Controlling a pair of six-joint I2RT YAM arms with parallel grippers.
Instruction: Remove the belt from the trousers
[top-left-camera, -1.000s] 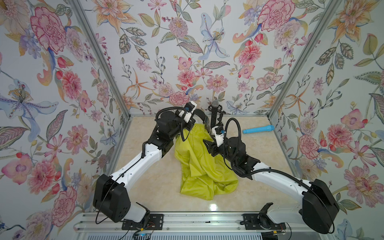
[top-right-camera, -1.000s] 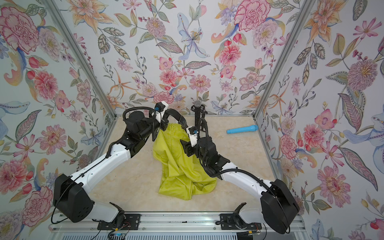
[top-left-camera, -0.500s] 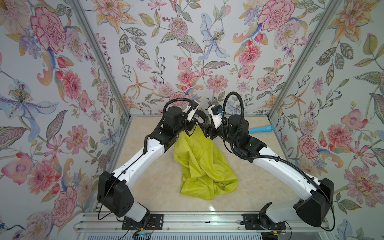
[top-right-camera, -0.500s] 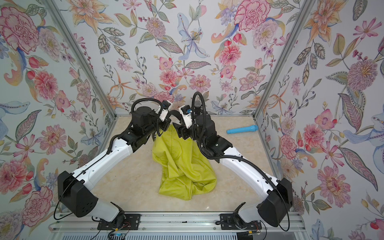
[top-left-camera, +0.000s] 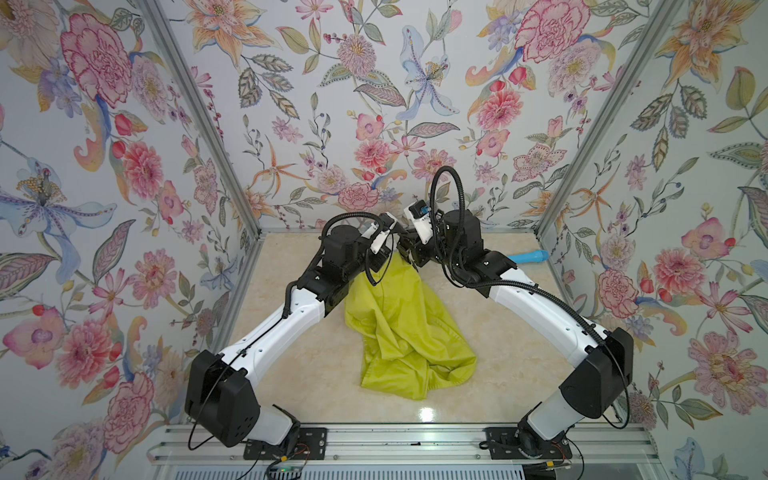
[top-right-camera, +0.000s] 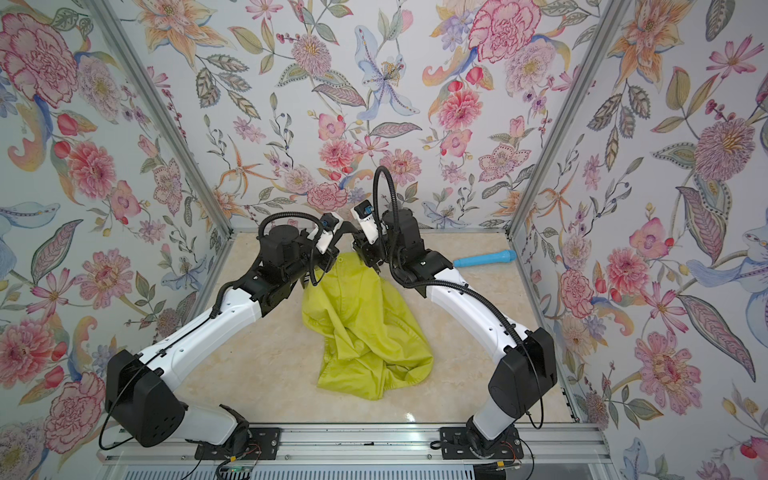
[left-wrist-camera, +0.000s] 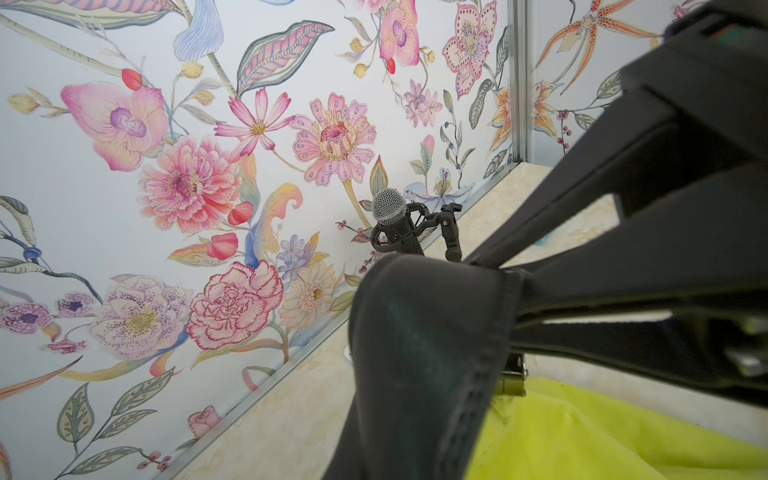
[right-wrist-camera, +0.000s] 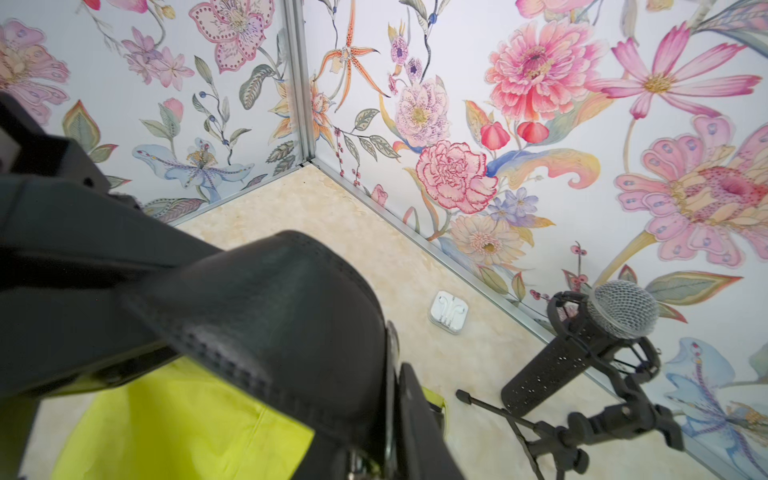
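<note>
Arching out of the left gripper (left-wrist-camera: 513, 276), the belt (left-wrist-camera: 419, 353) fills the lower middle of the left wrist view. It is pinched where the closed fingers meet, right of centre. The right gripper (right-wrist-camera: 158, 299), at the left of its wrist view, is likewise clamped on the belt (right-wrist-camera: 282, 307), which bulges toward mid-frame. It is broad, matte black and dotted along its edge. A metal fitting (left-wrist-camera: 514, 374) shows just above the chartreuse trousers (top-left-camera: 403, 328), which sit crumpled at the centre of both top views.

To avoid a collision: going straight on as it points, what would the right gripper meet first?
Beyond the belt that the right gripper holds, probably the left gripper; depth is unclear.
</note>
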